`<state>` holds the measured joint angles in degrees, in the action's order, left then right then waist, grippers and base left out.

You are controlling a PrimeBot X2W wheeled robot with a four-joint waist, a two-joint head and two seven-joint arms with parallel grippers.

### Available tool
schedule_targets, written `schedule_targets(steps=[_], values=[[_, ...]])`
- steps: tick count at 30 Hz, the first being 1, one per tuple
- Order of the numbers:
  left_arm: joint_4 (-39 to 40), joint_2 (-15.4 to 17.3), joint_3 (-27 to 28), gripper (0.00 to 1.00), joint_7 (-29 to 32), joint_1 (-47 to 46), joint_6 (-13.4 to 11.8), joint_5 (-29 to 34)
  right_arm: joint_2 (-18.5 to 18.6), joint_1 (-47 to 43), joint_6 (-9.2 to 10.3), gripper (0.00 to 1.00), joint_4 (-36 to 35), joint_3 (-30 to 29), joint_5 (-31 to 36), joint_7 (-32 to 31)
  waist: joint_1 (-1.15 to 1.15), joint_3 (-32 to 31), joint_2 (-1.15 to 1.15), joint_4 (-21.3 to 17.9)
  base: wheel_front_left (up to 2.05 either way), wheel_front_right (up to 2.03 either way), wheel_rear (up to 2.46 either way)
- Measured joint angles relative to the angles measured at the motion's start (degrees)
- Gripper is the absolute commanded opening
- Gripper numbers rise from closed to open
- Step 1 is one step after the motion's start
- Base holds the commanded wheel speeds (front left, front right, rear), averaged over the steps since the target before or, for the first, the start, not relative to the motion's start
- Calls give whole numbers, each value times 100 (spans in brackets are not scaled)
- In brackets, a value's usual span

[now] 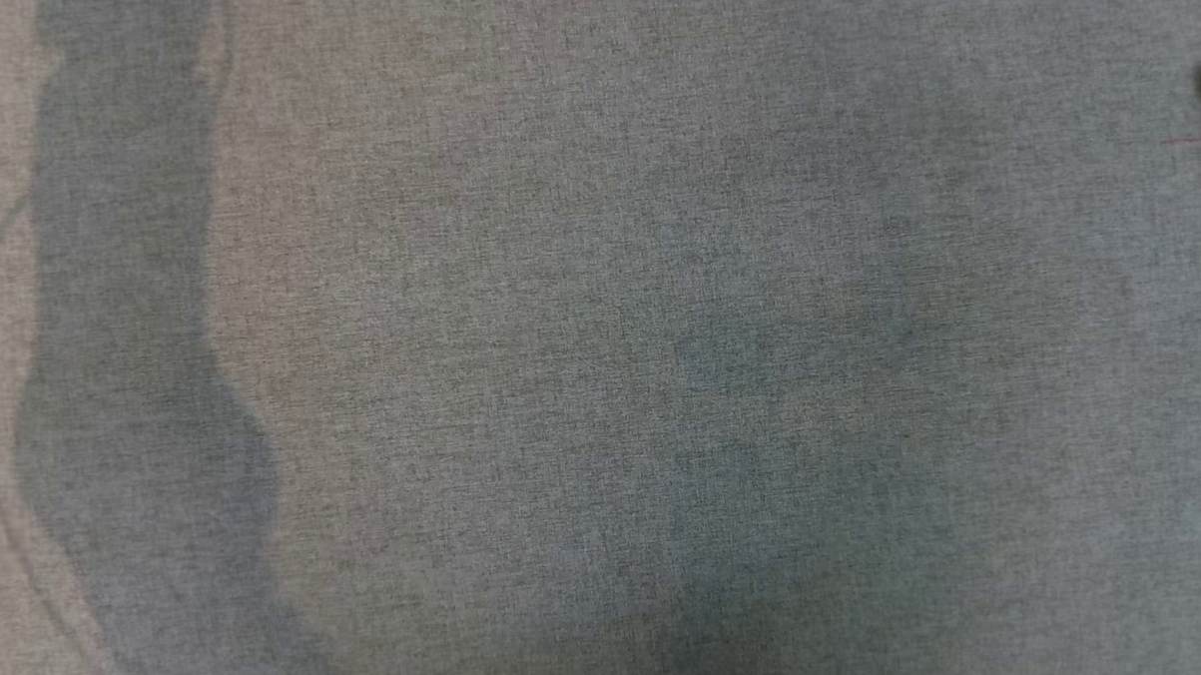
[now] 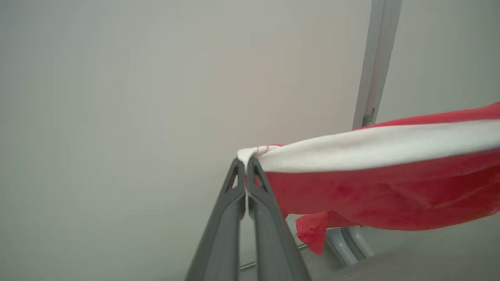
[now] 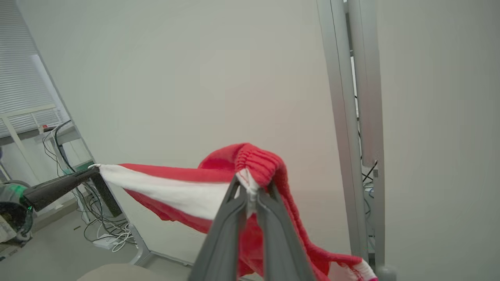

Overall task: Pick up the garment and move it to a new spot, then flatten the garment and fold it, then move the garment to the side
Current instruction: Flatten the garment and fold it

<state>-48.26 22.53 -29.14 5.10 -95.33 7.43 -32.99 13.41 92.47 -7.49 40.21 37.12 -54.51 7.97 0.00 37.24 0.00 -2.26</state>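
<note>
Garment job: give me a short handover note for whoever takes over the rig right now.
Left gripper: jaws shut on a white edge of the garment.
Right gripper: jaws shut on a white part of it next to the ribbed red band.
Garment: held up in the air, stretched between the two grippers.
Done: pickup.
Left: set it down at the new spot on the grey cloth surface, flatten, fold, move it aside.
</note>
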Motion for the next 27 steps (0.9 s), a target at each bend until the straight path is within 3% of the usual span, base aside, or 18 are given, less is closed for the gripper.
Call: schedule_targets(steps=[6, 15, 23, 27], values=[[155, 222, -738, 0, 411, 1124, 0, -831, 288, -1209, 1, 0, -344, 792, -731, -215, 0, -280, 0, -12, 0, 0, 0], [790, 1046, -1423, 0, 772, 3097, 0, -1876, 666, -2776, 0, 0, -1200, 2083, -1504, -465, 0, -1070, 0, -133, 0, 0, 0], [2023, 1711, -1924, 0, 1350, 5179, -1, -2718, 1271, -3930, 0, 0, -1768, 2911, -2096, -542, 0, -2103, 0, -268, 0, 0, 0], [3034, 2126, -2131, 0, 1677, 6034, -204, -2929, 1661, -4416, 0, 0, -2113, 3190, -2329, -564, 0, -2596, 0, -305, 0, 0, 0]])
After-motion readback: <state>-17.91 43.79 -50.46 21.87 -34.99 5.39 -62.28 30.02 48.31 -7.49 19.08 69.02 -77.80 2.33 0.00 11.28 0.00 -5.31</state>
